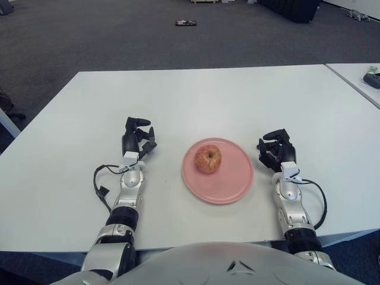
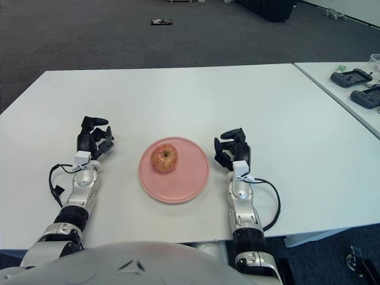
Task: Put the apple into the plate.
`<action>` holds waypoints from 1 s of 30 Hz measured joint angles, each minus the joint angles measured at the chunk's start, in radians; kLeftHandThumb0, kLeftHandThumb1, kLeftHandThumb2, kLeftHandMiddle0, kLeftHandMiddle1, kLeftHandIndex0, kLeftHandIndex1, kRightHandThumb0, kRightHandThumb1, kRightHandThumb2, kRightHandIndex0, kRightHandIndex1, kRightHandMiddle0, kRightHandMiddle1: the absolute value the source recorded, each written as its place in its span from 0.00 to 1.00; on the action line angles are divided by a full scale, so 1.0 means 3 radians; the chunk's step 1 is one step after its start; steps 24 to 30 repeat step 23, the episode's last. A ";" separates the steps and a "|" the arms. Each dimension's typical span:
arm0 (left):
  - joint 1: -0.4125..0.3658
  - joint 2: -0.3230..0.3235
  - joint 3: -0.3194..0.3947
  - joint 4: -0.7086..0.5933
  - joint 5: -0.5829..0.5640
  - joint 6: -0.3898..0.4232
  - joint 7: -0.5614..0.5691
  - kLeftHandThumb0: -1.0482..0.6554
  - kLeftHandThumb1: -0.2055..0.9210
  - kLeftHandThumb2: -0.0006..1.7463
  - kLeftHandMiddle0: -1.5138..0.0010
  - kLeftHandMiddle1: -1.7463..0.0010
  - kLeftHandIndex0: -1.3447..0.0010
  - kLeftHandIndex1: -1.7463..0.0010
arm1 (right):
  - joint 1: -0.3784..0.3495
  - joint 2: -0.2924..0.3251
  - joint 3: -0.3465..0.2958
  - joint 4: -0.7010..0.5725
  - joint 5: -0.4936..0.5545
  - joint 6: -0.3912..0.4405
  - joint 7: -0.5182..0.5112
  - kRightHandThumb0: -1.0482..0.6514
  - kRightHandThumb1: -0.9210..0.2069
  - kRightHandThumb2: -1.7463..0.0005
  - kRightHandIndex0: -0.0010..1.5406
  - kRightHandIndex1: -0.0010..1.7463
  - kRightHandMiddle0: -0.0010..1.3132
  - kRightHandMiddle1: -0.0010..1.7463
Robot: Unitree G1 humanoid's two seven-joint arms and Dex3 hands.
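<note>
A red-yellow apple (image 1: pixel 208 158) sits upright on the pink plate (image 1: pixel 234 178), left of the plate's middle. My left hand (image 1: pixel 138 140) is to the left of the plate, fingers loosely curled, holding nothing. My right hand (image 1: pixel 275 149) is just off the plate's right rim, fingers loosely curled, holding nothing. Neither hand touches the apple.
The white table (image 1: pixel 196 101) stretches far behind the plate. A second table (image 2: pixel 350 89) stands at the right with black devices (image 2: pixel 351 77) on it. A small dark object (image 1: pixel 186 23) lies on the grey carpet beyond.
</note>
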 measured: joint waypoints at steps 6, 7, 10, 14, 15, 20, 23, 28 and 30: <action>0.0000 -0.0009 0.0008 0.0000 -0.0001 0.0000 0.0044 0.39 0.76 0.51 0.55 0.00 0.73 0.00 | 0.0000 0.0000 -0.0008 0.0004 0.0000 -0.0005 0.0005 0.40 0.11 0.59 0.42 0.70 0.20 1.00; 0.0000 -0.0009 0.0008 0.0000 -0.0001 -0.0002 0.0043 0.39 0.76 0.51 0.55 0.00 0.73 0.00 | 0.0000 0.0000 -0.0008 0.0004 0.0000 -0.0005 0.0005 0.40 0.11 0.59 0.42 0.71 0.20 1.00; 0.0000 -0.0009 0.0008 0.0000 -0.0001 -0.0015 0.0043 0.39 0.76 0.51 0.55 0.00 0.73 0.00 | 0.0000 0.0000 -0.0007 0.0004 0.0001 -0.0005 0.0007 0.40 0.12 0.59 0.41 0.71 0.20 1.00; 0.0000 -0.0009 0.0008 0.0000 0.0000 -0.0027 0.0047 0.39 0.76 0.51 0.53 0.00 0.73 0.00 | 0.0001 0.0000 -0.0008 0.0004 0.0001 -0.0007 0.0015 0.40 0.12 0.59 0.42 0.71 0.21 1.00; 0.0000 -0.0009 0.0008 0.0000 0.0001 -0.0030 0.0052 0.39 0.76 0.51 0.53 0.00 0.73 0.00 | 0.0001 0.0000 -0.0008 0.0006 0.0001 -0.0010 0.0017 0.40 0.12 0.59 0.42 0.71 0.21 1.00; 0.0000 -0.0009 0.0008 0.0000 0.0010 -0.0043 0.0062 0.39 0.76 0.52 0.53 0.00 0.73 0.00 | 0.0002 -0.0001 -0.0009 0.0013 0.0001 -0.0025 0.0035 0.40 0.12 0.59 0.42 0.71 0.21 1.00; 0.0000 -0.0009 0.0008 0.0000 0.0011 -0.0046 0.0063 0.39 0.76 0.52 0.53 0.00 0.73 0.00 | 0.0003 -0.0001 -0.0012 0.0015 0.0004 -0.0028 0.0039 0.40 0.13 0.58 0.42 0.71 0.21 1.00; 0.0000 -0.0009 0.0008 0.0000 0.0011 -0.0046 0.0063 0.39 0.76 0.52 0.53 0.00 0.73 0.00 | 0.0003 -0.0001 -0.0012 0.0015 0.0004 -0.0028 0.0039 0.40 0.13 0.58 0.42 0.71 0.21 1.00; 0.0000 -0.0009 0.0008 0.0000 0.0011 -0.0046 0.0063 0.39 0.76 0.52 0.53 0.00 0.73 0.00 | 0.0003 -0.0001 -0.0012 0.0015 0.0004 -0.0028 0.0039 0.40 0.13 0.58 0.42 0.71 0.21 1.00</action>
